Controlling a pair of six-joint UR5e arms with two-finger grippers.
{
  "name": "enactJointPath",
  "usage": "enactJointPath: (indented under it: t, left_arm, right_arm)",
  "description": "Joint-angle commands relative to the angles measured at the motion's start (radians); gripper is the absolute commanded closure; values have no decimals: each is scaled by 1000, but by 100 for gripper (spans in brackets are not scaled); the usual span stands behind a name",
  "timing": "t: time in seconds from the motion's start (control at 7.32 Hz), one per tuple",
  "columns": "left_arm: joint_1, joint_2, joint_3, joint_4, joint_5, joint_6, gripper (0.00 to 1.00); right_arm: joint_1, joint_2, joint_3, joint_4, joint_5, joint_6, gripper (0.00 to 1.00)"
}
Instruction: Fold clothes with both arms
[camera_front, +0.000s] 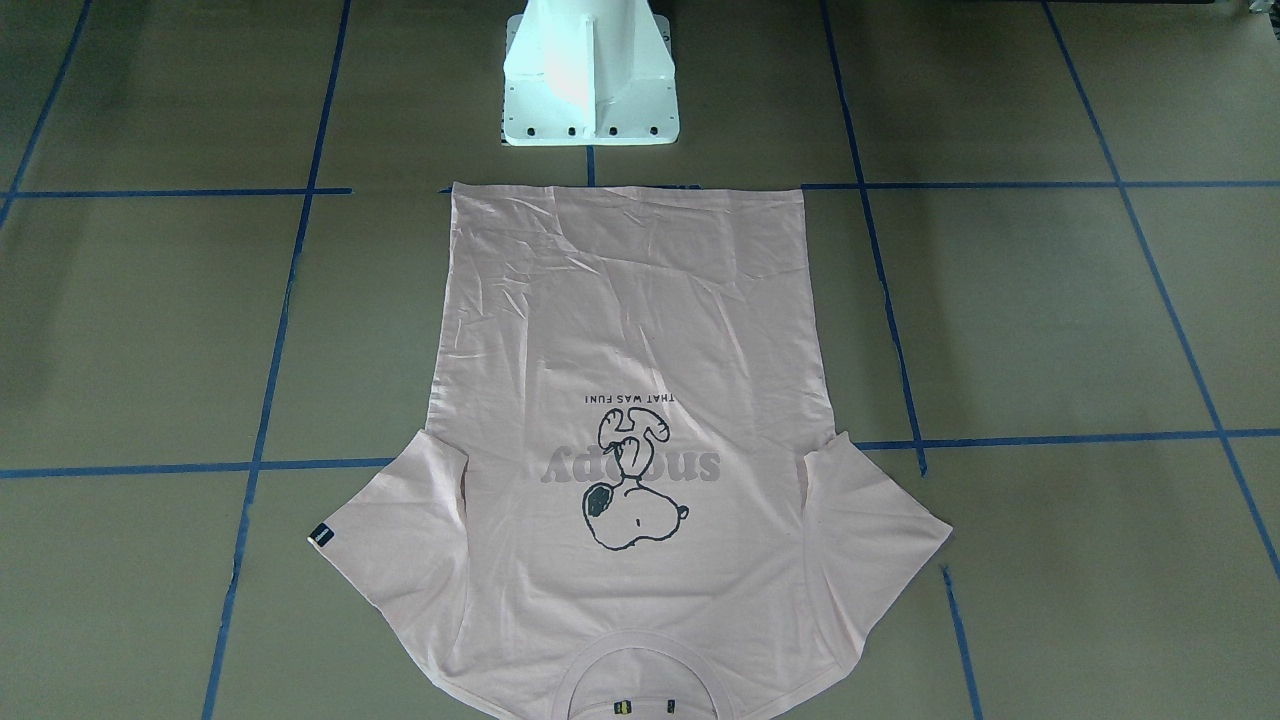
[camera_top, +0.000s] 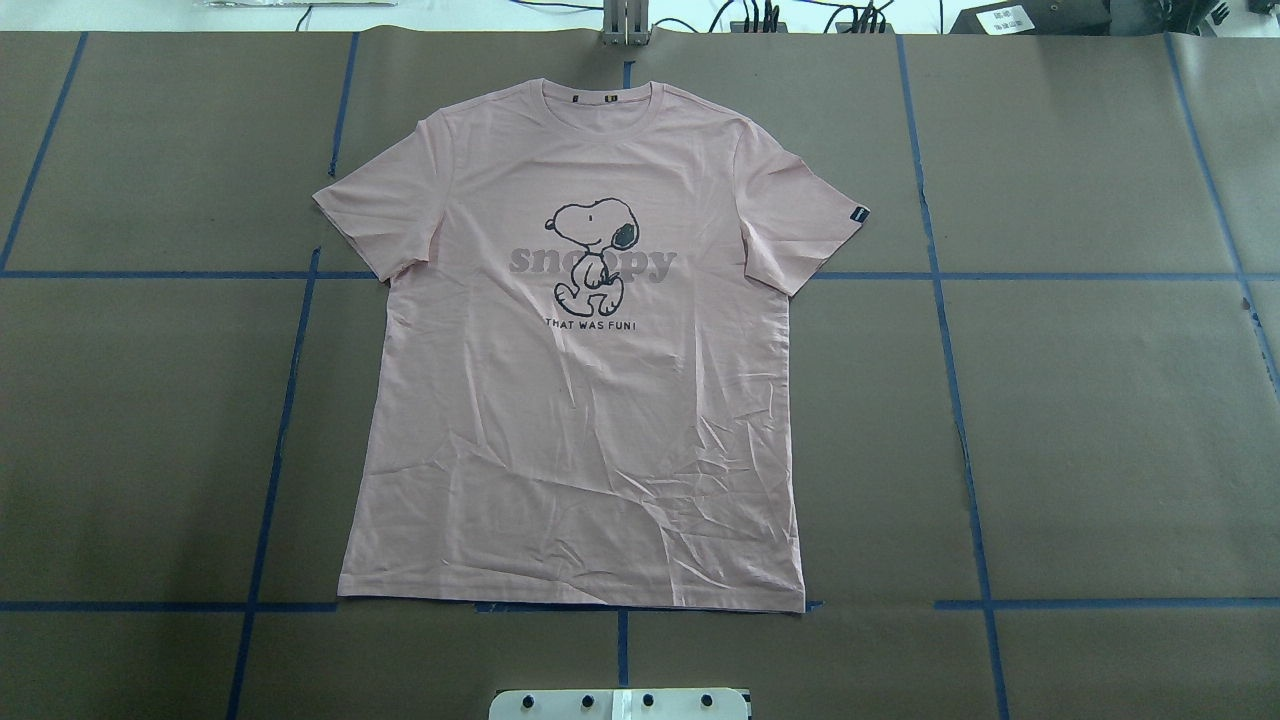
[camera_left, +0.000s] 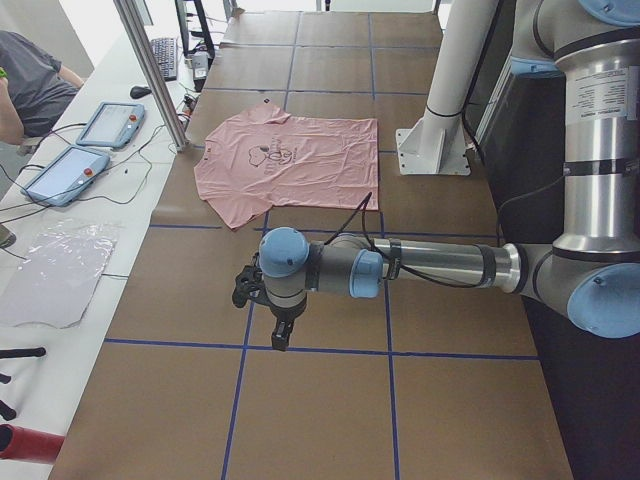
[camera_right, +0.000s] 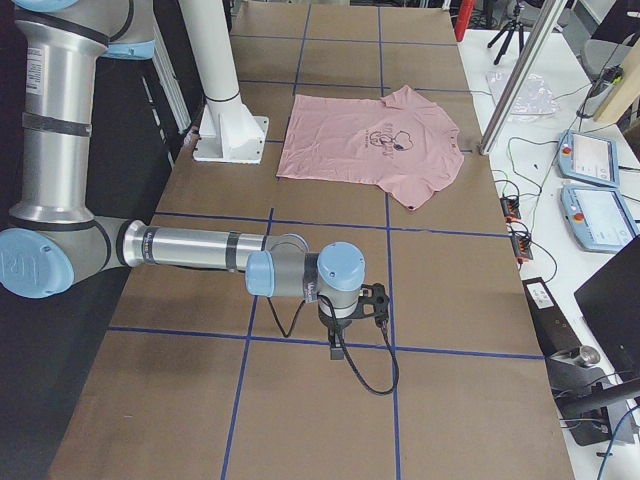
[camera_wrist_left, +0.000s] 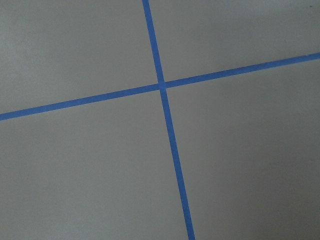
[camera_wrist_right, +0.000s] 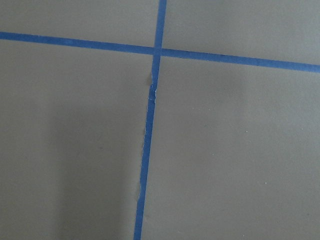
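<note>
The pale pink T-shirt (camera_top: 580, 400) lies flat and face up in the middle of the table, dog print and "snoopy" lettering showing, collar at the far edge, hem near my base. It also shows in the front view (camera_front: 630, 330) and both side views (camera_left: 300, 160) (camera_right: 370, 140). My left gripper (camera_left: 281, 342) hangs over bare table far to the shirt's left. My right gripper (camera_right: 335, 350) hangs over bare table far to its right. Both show only in the side views, so I cannot tell whether they are open or shut. Both wrist views show only brown table and blue tape.
The white pedestal base (camera_front: 590, 90) stands at the shirt's hem side. Blue tape lines (camera_top: 290, 400) grid the brown table. Tablets (camera_left: 105, 125) (camera_right: 590, 160), cables, a metal post (camera_left: 150, 70) and a plastic sheet (camera_left: 55, 270) lie along the far edge, where a person (camera_left: 30, 80) sits.
</note>
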Motion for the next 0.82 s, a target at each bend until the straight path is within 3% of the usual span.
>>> enactJointPath:
  t: [0.0, 0.27, 0.68]
  left_arm:
    - [0, 2, 2, -45, 1, 2, 0]
    - [0, 2, 5, -61, 1, 0, 0]
    - [18, 1, -1, -151, 2, -7, 0]
  right_arm:
    - [0, -1, -2, -1, 0, 3, 0]
    - [-2, 2, 2, -1, 22, 3, 0]
    - [-90, 129, 7, -1, 33, 12, 0]
